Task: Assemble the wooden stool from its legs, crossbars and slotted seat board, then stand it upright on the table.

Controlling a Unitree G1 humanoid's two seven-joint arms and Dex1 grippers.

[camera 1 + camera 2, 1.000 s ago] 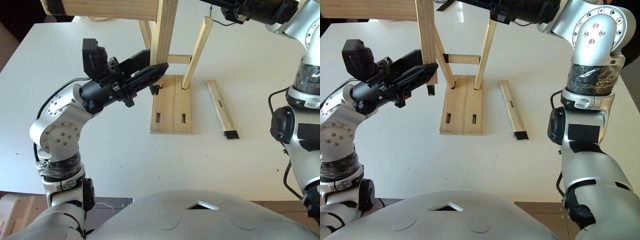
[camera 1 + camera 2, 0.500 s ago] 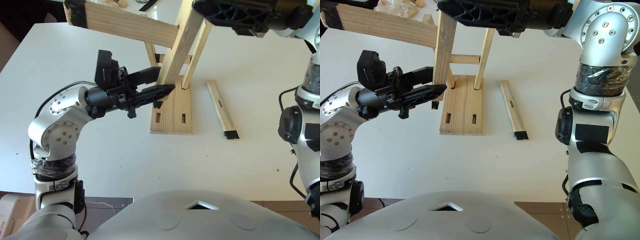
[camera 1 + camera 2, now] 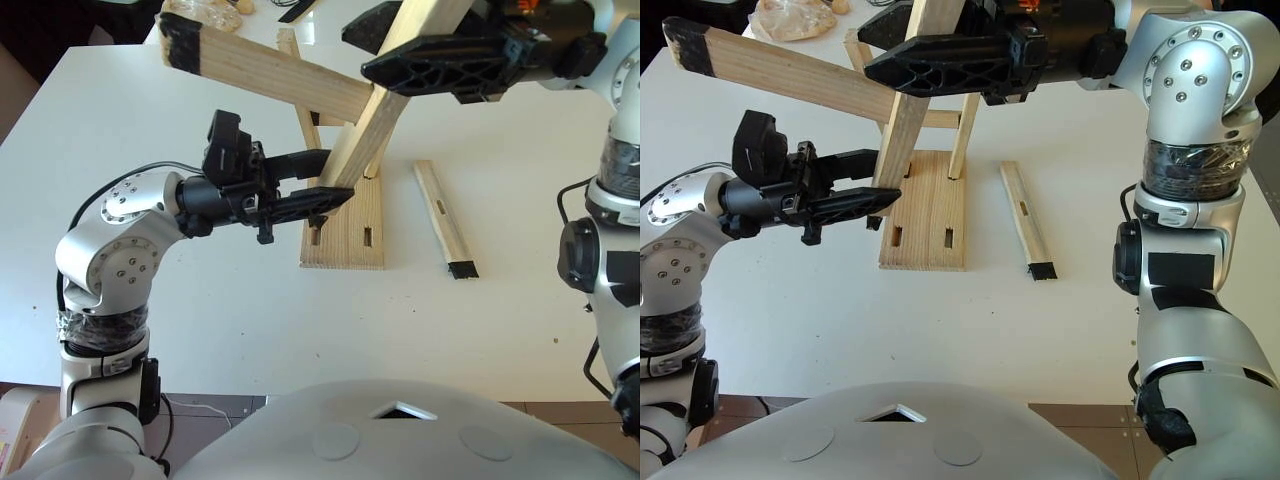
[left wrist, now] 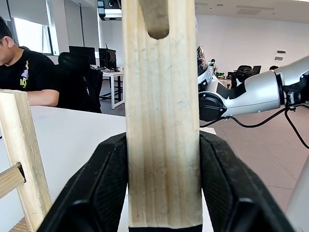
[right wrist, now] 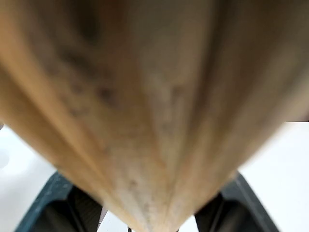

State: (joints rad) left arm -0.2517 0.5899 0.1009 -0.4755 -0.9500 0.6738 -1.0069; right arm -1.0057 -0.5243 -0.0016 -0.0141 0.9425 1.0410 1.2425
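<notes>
- While the left gripper [image 3: 336,178] and right gripper [image 3: 372,50] both pinch the tilted leg [image 3: 362,135], we are fitting it over the board [image 3: 345,250] in the middle of the table [image 3: 200,320].
- Next, we judge: straighten it into an empty slot [image 3: 367,236].

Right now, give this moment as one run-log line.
left end effector: grips leg frame | right end effector: same frame | seat board: on table

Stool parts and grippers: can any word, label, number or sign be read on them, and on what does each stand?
None can be read.
Seat board, leg frame and loose slotted piece: bare wood with black tape, no print.
Left gripper and right gripper: plain black fingers, no legible marks.
</notes>
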